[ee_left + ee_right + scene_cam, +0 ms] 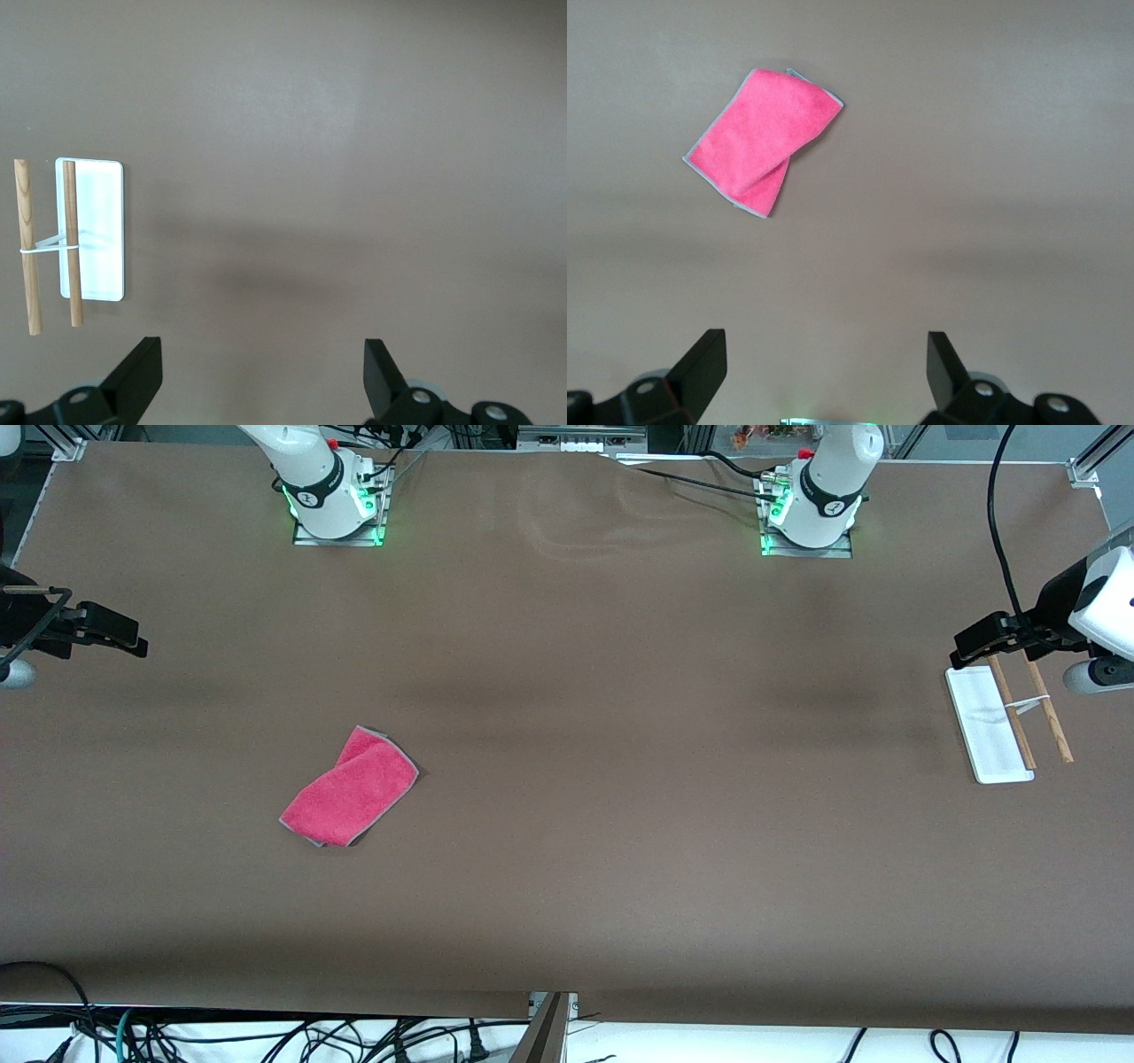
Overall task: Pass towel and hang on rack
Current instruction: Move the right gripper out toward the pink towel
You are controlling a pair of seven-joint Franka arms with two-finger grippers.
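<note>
Nothing grasped yet; task looks unstarted. Towel [349, 786] lies folded over itself, flat on the brown counter [620, 824], toward the right arm's end and nearer the front camera than both bases. Rack [1005, 722] sits at the left arm's end, white base flat on the counter with the two wooden rods beside it, joined by a white crosspiece.

Right pincer [133, 642] hangs over the counter edge at its own end, well apart from the towel; jaws spread wide, empty, per its wrist view [824, 372]. Left pincer [970, 646] hovers high above the counter near the rack, jaws also wide and empty [261, 376].

Layout probably explains the handover: towel is on the right arm's half, rack on the left arm's, so right likely picks and passes, left hangs. Both arms look parked at start poses.

No readable brand, label or writing on towel or rack. Small marks on the arm bases are too small to read.
</note>
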